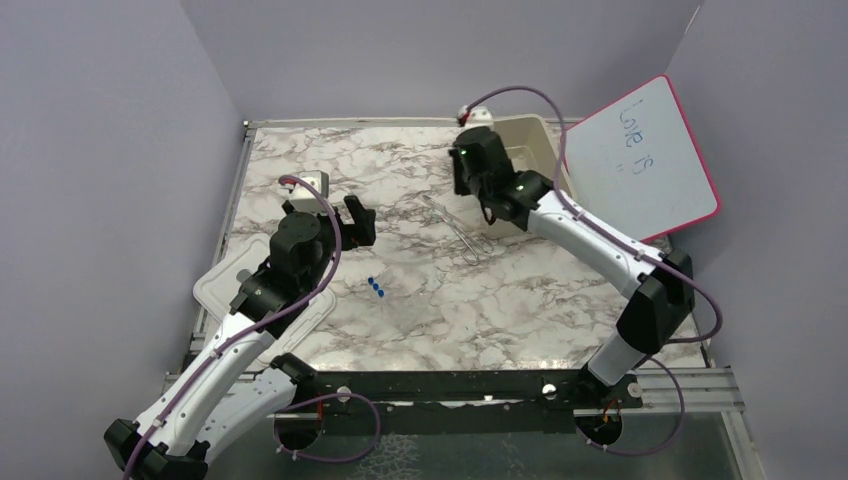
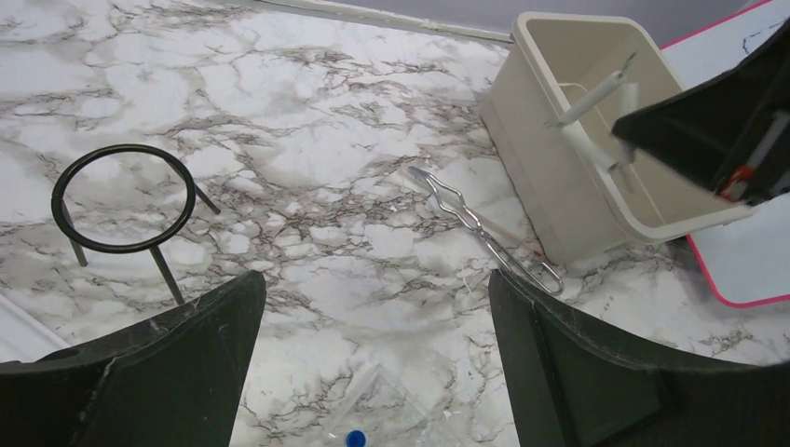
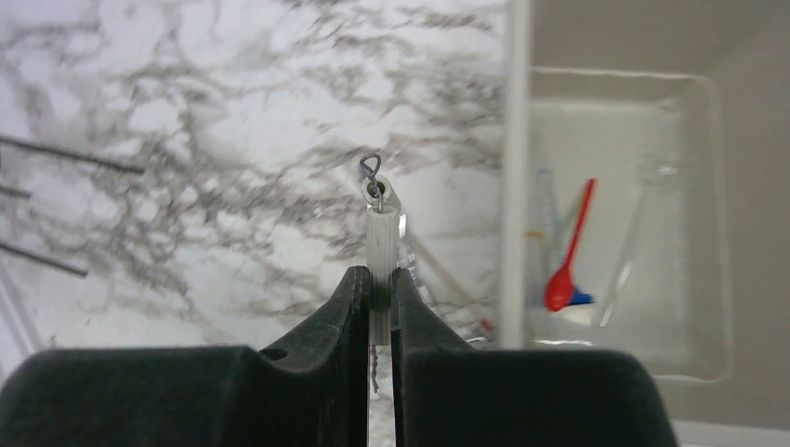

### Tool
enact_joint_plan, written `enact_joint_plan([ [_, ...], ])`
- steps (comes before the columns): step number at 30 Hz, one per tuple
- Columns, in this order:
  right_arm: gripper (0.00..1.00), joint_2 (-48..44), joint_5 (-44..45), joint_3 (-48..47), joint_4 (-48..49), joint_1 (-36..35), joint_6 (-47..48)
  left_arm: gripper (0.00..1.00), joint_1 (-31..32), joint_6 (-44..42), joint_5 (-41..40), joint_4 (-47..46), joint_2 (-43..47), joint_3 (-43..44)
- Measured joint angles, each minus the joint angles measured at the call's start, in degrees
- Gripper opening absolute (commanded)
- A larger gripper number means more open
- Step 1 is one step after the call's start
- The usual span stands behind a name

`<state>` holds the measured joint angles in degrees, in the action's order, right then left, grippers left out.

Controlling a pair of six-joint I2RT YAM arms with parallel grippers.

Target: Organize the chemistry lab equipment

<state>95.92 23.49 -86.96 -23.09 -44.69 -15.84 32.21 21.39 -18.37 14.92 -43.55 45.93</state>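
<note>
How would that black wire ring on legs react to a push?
The black wire ring looks like rigid metal, so probably stiff and light. Standing on thin legs, it might tip if pushed high, or slide on the smooth tabletop.

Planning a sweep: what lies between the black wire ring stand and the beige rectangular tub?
The bent metal wire clamp, close to the beige tub; marble nearer the black ring is bare. Left wrist view shows this.

whiteboard | blue handwriting | reads "Love is", second word faint
</note>
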Motion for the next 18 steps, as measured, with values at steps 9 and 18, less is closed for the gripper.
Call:
enact_joint_plan([
  [9, 0.01, -4.85, -0.28, 2.73, 2.97, 18.73, 2.38, 0.92, 0.00, 0.02, -0.61, -0.04, -1.49, 0.00],
  [18, 0.01, 3.80, -8.26, 5.95, 3.93, 26.99, 2.40, 0.92, 0.00, 0.66, -0.59, -0.26, -5.64, 0.00],
])
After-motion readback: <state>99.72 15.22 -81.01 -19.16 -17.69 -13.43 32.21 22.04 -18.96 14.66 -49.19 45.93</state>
